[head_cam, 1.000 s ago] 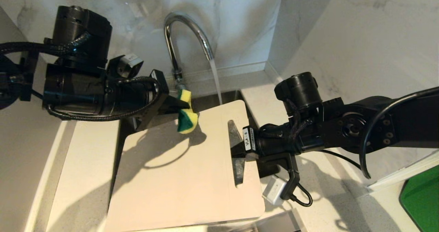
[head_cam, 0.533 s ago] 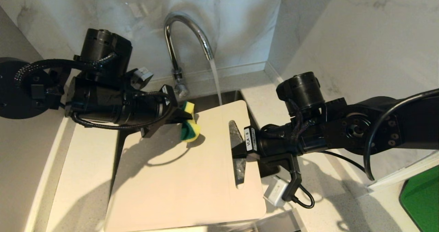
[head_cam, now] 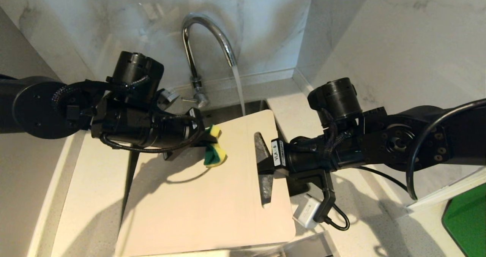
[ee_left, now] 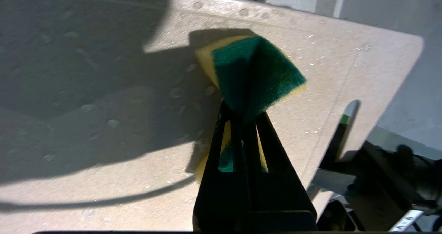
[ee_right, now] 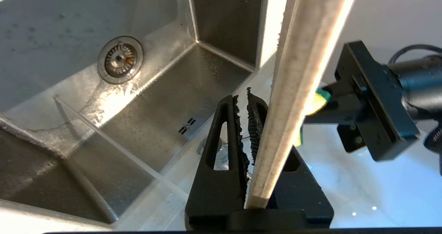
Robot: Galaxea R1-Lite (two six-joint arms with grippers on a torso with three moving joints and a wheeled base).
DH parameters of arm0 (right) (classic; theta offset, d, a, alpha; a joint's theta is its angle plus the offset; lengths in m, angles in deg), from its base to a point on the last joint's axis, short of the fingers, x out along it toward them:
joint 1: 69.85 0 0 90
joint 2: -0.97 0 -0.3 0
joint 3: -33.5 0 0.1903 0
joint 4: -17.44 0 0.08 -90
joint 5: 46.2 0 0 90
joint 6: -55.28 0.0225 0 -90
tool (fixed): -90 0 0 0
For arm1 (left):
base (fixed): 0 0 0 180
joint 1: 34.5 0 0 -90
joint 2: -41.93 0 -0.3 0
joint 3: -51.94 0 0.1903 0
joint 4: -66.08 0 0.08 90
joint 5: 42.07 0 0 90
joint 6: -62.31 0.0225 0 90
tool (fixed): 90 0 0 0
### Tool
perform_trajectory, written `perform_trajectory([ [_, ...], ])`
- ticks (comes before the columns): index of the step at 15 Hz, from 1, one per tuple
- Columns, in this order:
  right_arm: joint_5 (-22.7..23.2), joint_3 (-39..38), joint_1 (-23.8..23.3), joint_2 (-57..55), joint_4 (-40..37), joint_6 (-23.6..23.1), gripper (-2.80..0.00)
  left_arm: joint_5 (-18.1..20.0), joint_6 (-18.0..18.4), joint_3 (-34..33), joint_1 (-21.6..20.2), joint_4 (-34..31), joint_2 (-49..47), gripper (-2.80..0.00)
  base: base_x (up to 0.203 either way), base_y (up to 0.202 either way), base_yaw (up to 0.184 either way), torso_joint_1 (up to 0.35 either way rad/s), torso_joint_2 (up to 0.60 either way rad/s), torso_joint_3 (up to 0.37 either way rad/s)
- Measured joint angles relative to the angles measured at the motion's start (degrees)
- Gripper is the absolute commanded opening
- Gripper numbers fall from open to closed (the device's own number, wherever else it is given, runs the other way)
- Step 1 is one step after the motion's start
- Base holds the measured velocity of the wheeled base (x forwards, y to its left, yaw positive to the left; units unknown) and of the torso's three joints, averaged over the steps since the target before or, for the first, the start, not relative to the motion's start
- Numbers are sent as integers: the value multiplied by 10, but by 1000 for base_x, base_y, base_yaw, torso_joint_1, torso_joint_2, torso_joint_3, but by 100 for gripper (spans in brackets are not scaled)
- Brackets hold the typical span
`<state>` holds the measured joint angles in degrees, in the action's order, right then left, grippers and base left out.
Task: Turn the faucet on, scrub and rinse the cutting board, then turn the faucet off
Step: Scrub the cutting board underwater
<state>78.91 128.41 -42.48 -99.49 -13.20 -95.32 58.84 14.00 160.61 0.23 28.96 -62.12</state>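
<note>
Head view: one faucet [head_cam: 207,40] running; left gripper [head_cam: 208,145] pinching one sponge [head_cam: 215,153]; right gripper [head_cam: 265,166] clamping one cutting board [head_cam: 197,204].

Pale speckled countertop [head_cam: 91,196] (marble-backed) surrounds a steel sink [ee_right: 145,99].

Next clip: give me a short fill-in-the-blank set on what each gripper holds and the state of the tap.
1. The left gripper is shut on a yellow and ____ sponge.
2. The right gripper clamps the beige plastic cutting board at its handle ____.
3. Water from the chrome gooseneck faucet is ____.
4. Below the board lies a steel ____.

Missing words: green; slot; running; sink
</note>
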Motion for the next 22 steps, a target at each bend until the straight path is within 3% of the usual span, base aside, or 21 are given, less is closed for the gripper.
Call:
perform_trajectory([
  [5, -1, -4, -4, 5, 0, 0, -280, 0, 19, -28, -17, 4, -5, -280, 0, 0, 0, 0, 0, 0],
  [10, 0, -5, -5, 5, 0, 0, -280, 1, 28, -98, -44, 74, -4, -280, 0, 0, 0, 0, 0, 0],
  [18, 1, -3, -5, 7, 0, 1, -280, 14, 67, -221, -133, 175, -4, -280, 0, 0, 0, 0, 0, 0],
  [22, 2, -3, -6, 11, 0, 1, -280, 23, 92, -253, -173, 180, 3, -280, 0, 0, 0, 0, 0, 0],
])
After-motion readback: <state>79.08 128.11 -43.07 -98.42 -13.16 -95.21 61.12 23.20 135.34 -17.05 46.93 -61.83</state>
